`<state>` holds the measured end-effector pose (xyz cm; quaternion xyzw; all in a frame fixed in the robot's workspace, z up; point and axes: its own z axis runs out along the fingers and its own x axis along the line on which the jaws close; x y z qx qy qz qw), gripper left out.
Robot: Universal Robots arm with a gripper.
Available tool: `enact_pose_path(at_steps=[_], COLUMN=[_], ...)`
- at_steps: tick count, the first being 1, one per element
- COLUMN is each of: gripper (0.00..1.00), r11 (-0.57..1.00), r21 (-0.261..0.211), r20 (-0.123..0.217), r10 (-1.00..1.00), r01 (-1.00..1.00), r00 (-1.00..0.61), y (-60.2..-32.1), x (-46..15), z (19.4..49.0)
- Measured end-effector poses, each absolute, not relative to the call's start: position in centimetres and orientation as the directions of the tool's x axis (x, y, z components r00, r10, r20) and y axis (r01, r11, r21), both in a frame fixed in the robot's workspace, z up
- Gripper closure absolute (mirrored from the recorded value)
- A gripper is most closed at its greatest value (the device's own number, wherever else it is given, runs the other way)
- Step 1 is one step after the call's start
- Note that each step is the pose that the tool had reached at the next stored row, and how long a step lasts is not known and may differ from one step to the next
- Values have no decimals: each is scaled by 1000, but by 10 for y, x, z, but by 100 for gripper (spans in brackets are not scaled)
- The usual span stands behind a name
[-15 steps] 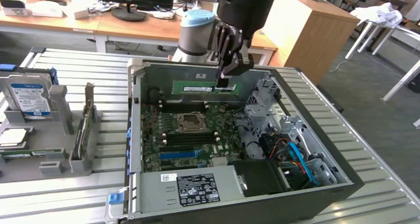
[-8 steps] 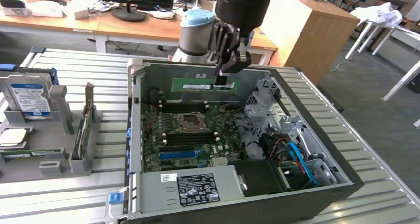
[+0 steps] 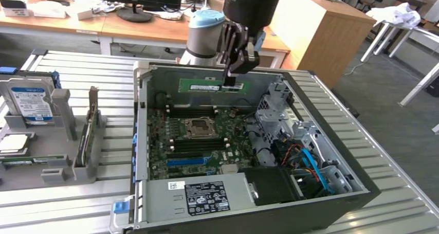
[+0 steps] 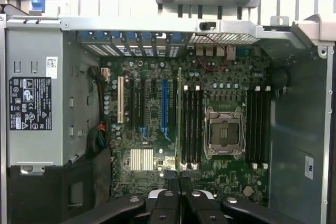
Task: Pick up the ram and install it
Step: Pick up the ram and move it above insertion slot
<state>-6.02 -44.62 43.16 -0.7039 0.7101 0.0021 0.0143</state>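
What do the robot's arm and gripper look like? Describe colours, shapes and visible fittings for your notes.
The arm has a rounded silver-grey joint housing topped by a pale blue cap. Next comes a black cylindrical section. The gripper is black and built of slim linked bars. In the wrist view its fingers carry round silver screw heads.

ram (image 3: pixel 193 85): part hidden behind fingers (image 3: pixel 232 78) | label (image 3: pixel 204 87): unreadable (too small)

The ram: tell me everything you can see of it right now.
The ram is a long, thin green circuit-board stick with a white label. The gripper holds it near one end, long edge level, over the motherboard of the open computer case. From the wrist view it appears edge-on, parallel to the memory slots.
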Motion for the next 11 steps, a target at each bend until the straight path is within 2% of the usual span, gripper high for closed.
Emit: enact_pose_path(at_steps=[11], gripper=[88], r11=[13], r21=[-17], r20=[-23], r10=[-1000], r01=[-1000], r00=[-12], y=[-443], x=[-60], z=[431])
